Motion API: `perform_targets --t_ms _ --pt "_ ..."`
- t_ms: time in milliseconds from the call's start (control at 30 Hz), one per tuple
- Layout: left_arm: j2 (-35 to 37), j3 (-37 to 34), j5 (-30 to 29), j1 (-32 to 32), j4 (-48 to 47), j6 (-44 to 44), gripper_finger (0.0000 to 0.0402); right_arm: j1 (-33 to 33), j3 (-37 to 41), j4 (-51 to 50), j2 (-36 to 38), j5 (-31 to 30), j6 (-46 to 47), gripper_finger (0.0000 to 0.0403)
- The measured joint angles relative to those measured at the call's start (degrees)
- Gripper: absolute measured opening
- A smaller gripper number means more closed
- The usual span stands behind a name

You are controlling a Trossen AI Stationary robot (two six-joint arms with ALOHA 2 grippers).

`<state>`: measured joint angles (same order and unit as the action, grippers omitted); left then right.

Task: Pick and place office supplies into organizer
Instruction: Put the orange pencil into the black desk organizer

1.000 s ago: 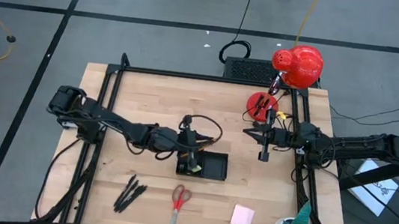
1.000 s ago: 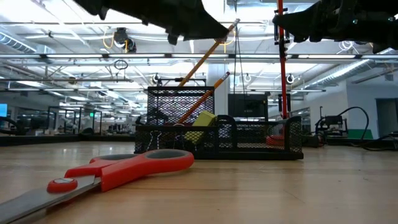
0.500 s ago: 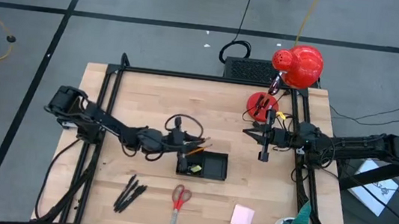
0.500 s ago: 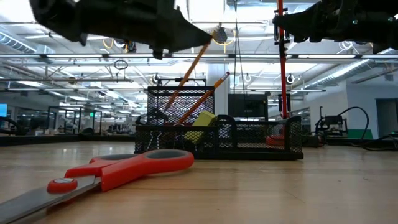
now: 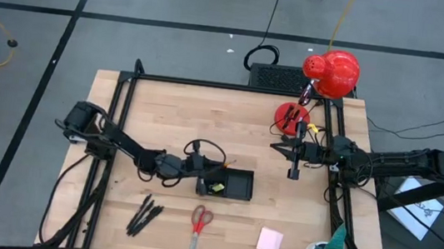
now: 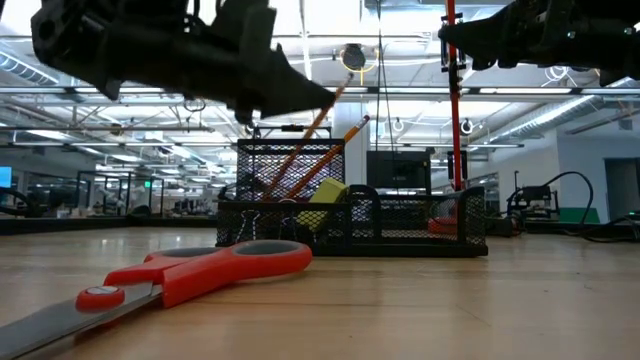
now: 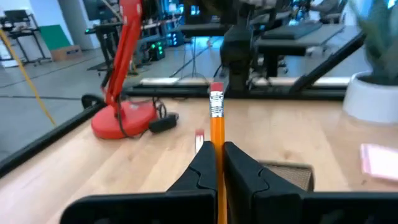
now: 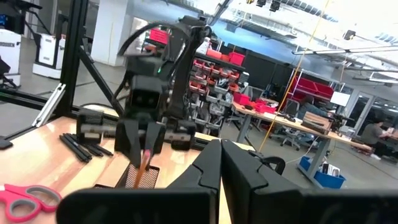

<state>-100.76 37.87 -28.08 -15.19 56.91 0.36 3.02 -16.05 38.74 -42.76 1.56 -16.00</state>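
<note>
Overhead, the left hand (image 5: 210,168) sits at the left end of the black mesh organizer (image 5: 232,184), near the middle of the pale wooden surface (image 5: 165,110). Its 2 dark fingers (image 7: 200,168) are clamped on a thin orange pencil (image 7: 217,140) with a metal band and pink eraser. The low view shows the pencil slanting into the organizer's tall wire cup beside a second pencil (image 6: 335,150) and a yellow-green bit (image 6: 326,192). Red-handled scissors (image 5: 199,225), black pens (image 5: 144,214) and a square pink pad (image 5: 270,241) lie on the surface nearer the front edge. The right hand (image 5: 293,164) waits near the red lamp (image 5: 328,74), fingers together. No writing is legible.
</note>
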Motion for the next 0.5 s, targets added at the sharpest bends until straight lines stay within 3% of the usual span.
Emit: perform_targets --t_ms 233,500 --pt "-5.9 0.0 -0.5 0.1 4.3 -2.1 0.0017 0.0 0.0 0.0 0.0 0.0 0.3 0.0004" --pt "-7.5 0.1 0.2 0.4 5.2 -3.1 0.0010 0.0 0.0 0.1 0.0 0.0 -0.3 0.0004"
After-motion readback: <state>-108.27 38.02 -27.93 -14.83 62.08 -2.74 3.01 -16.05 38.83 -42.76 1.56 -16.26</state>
